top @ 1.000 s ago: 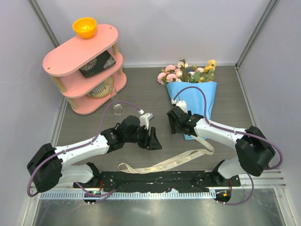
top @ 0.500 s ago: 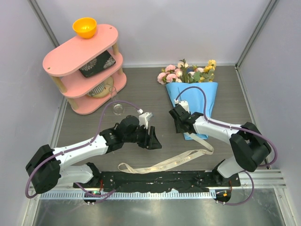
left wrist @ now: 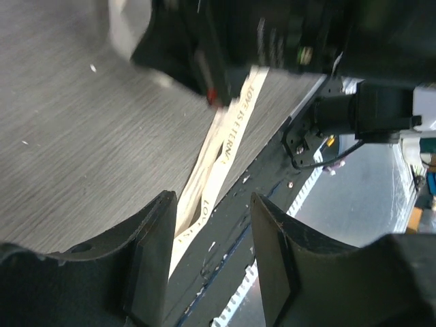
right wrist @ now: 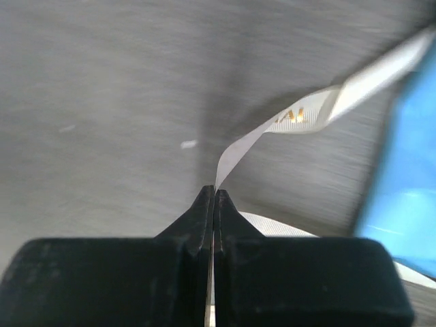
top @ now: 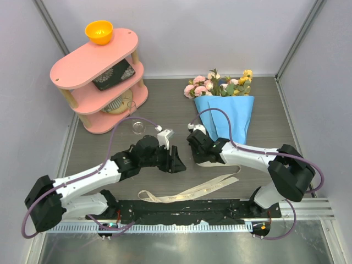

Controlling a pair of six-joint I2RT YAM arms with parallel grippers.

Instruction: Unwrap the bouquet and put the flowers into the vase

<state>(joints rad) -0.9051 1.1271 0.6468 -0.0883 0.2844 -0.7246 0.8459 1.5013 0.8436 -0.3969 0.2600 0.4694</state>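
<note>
Ribbon pull, right arm.
I have the right tool [right wrist: 211,197] clamped on the thin cream ribbon [top: 192,191], presumably to free the bouquet [top: 228,110] of pink and yellow flowers in blue paper, lying toward the counter's back, just right of centre; left tool [left wrist: 211,211] apart, over the slack.

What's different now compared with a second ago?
The right gripper slid left from the tip of the bouquet and pinched shut on the ribbon. The left gripper rose slightly, still open. The bouquet, vase and shelf stayed put.
</note>
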